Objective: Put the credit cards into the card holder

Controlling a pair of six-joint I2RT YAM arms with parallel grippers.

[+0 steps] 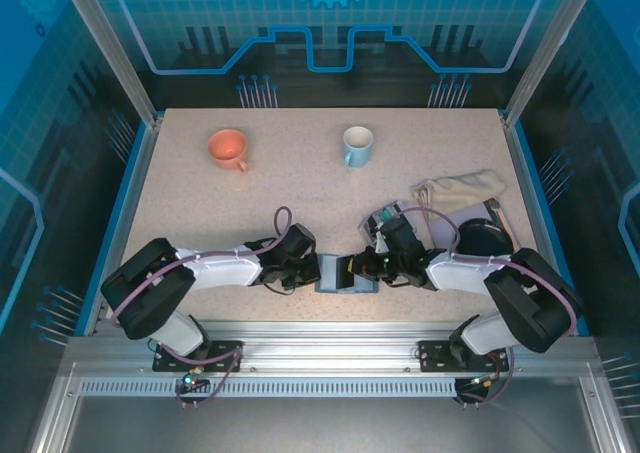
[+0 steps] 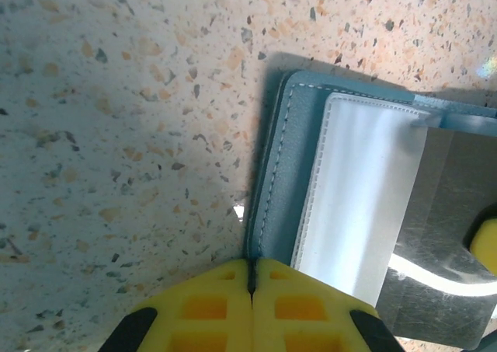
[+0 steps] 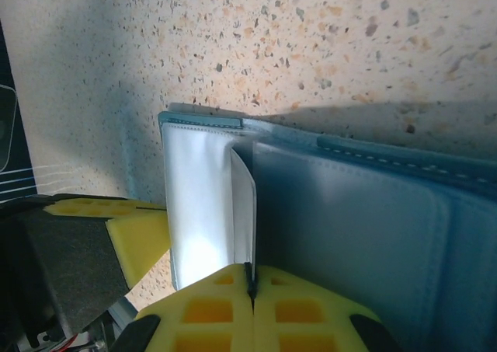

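Observation:
The teal-blue card holder (image 1: 347, 274) lies open on the speckled table near the front edge, between my two grippers. My left gripper (image 2: 252, 263) is shut on the stitched edge of the card holder's cover (image 2: 273, 173), beside a white inner pocket (image 2: 357, 196). My right gripper (image 3: 250, 278) is shut on a thin pale leaf (image 3: 245, 212) that stands up from the inside of the card holder (image 3: 349, 220). A grey rack with the credit cards (image 1: 384, 216) peeks out behind my right wrist, mostly hidden. The left gripper's yellow finger (image 3: 140, 235) appears in the right wrist view.
An orange cup (image 1: 228, 148) and a pale blue mug (image 1: 357, 145) stand at the back. A beige cloth (image 1: 460, 188) and a dark round object (image 1: 487, 236) lie at the right. The table's front edge runs just below the holder.

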